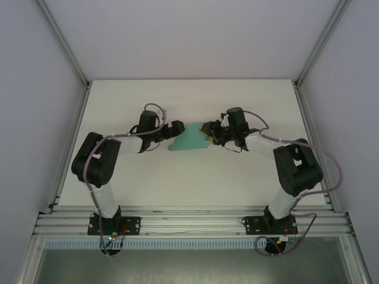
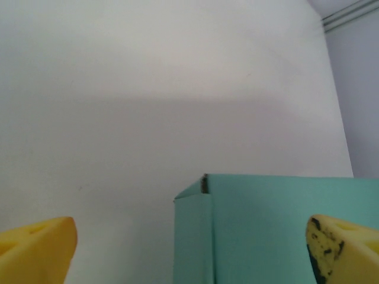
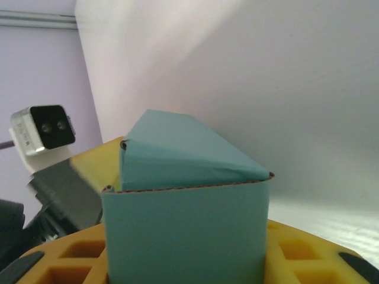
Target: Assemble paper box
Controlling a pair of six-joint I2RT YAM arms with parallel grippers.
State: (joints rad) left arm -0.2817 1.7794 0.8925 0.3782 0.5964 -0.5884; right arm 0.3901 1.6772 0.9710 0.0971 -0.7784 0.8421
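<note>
Arms (image 1: 98,163) folded inward over bench (image 1: 237,177), left fingers (image 2: 41,245) spread wide beside paper box (image 1: 190,141), right fingers (image 3: 65,260) pinching its opposite end

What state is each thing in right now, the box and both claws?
Teal-green card paper box: partly assembled, folded into a hollow shape, with the end nearest the right wrist camera covered by a flap.
Left claw: open, fingers spread wide on either side of the box corner.
Right claw: shut on the box, holding it between its yellow fingers.
</note>
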